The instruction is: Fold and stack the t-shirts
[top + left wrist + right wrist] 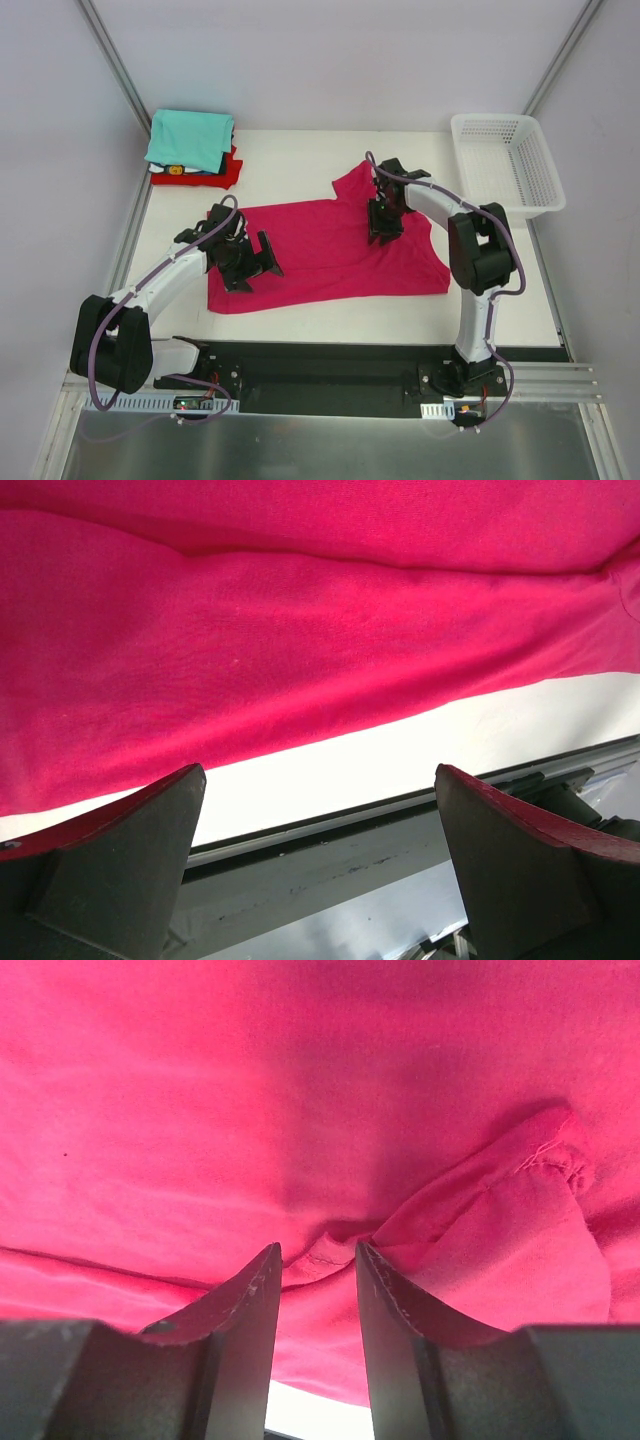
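Note:
A large magenta-pink t-shirt (330, 255) lies spread flat in the middle of the table. My left gripper (252, 264) hovers over its left part with jaws wide open and empty. In the left wrist view (320, 775) the shirt's near edge (300, 650) lies beyond the fingertips. My right gripper (384, 232) points down onto the shirt's upper right, near a sleeve. In its wrist view the jaws (318, 1250) stand partly open, with a small ridge of hem (320, 1257) rising between the tips and a folded sleeve (500, 1220) to the right. Folded t-shirts are stacked at the back left, teal (190, 138) on top of red (222, 176).
A white mesh basket (505, 160) stands at the back right corner. White table (300, 155) shows around the shirt. A dark rail (330, 855) runs along the table's near edge, below the left gripper. Frame posts rise at both back corners.

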`<state>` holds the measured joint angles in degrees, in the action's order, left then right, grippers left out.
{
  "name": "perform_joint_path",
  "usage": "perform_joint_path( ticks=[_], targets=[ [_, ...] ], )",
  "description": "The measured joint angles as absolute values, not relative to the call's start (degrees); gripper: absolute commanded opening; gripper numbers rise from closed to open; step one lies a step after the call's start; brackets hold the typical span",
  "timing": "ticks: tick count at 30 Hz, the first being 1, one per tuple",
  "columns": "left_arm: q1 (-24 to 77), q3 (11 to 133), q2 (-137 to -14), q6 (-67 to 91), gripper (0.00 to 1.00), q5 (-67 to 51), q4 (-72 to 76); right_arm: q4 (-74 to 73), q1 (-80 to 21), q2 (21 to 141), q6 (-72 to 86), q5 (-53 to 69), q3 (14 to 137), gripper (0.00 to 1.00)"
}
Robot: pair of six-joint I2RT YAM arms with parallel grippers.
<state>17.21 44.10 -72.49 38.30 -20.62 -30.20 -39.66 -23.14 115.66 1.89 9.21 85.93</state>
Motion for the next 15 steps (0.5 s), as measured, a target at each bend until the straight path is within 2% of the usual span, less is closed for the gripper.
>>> perform_joint_path(
  ticks=[7,9,15],
  targets=[
    [17.2,44.1,-72.5,38.3,0.99,-20.6,-30.2,-39.4,-23.1,115.8,1.9,9.2,84.6,0.37],
    [17.2,44.1,-72.5,38.3,0.99,-20.6,-30.2,-39.4,-23.1,115.8,1.9,9.2,84.5,0.30],
    [17.2,44.1,-72.5,38.3,0.99,-20.6,-30.2,-39.3,-23.1,115.8,1.9,9.2,84.5,0.25]
  ],
)
